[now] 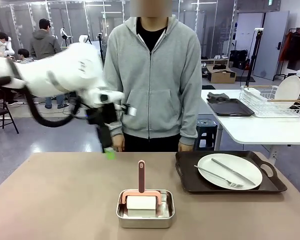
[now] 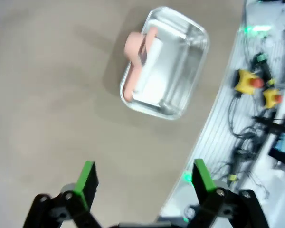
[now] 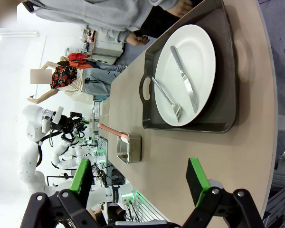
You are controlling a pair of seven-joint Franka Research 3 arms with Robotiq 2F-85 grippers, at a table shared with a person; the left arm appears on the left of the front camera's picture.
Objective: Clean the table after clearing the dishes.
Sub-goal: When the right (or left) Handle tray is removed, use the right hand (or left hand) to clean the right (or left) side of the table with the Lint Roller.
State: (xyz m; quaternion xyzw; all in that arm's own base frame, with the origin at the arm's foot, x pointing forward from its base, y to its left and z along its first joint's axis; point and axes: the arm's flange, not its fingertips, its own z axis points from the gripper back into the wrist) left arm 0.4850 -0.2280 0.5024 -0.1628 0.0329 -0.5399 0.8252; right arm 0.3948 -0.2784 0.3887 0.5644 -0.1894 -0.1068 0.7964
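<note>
Surface: a beige-brown table (image 1: 55, 200) spans the lower half of the front view. A person (image 1: 155, 75) in a grey hoodie stands behind its far edge at centre frame.
Left gripper: the left gripper (image 1: 108, 149) hangs at centre left of the front view, fingers pointing down and blurred. Its green tip shows against the table's far edge. In the left wrist view the pads stand spread wide with nothing between them.
Pan: a steel pan (image 1: 121, 214) sits at lower centre near the table's front edge. It holds a white block (image 1: 141, 202) and a pink-handled tool (image 1: 141, 175) with its handle upright. It lies below and right of the left gripper, well apart.
Dishes: a white plate (image 1: 242, 164) rests on a dark brown tray (image 1: 187, 175) at centre right, right of the pan. A fork (image 1: 217, 176) and knife (image 1: 233, 172) lie across it.
Right gripper: the right gripper (image 3: 138, 173) is at the bottom of its wrist view, fingers wide apart and empty. The tray and plate fill the upper right there, apart from the fingertips.
Far right: a white side table (image 1: 250, 127) carries a wire rack (image 1: 270, 102) at upper right.
</note>
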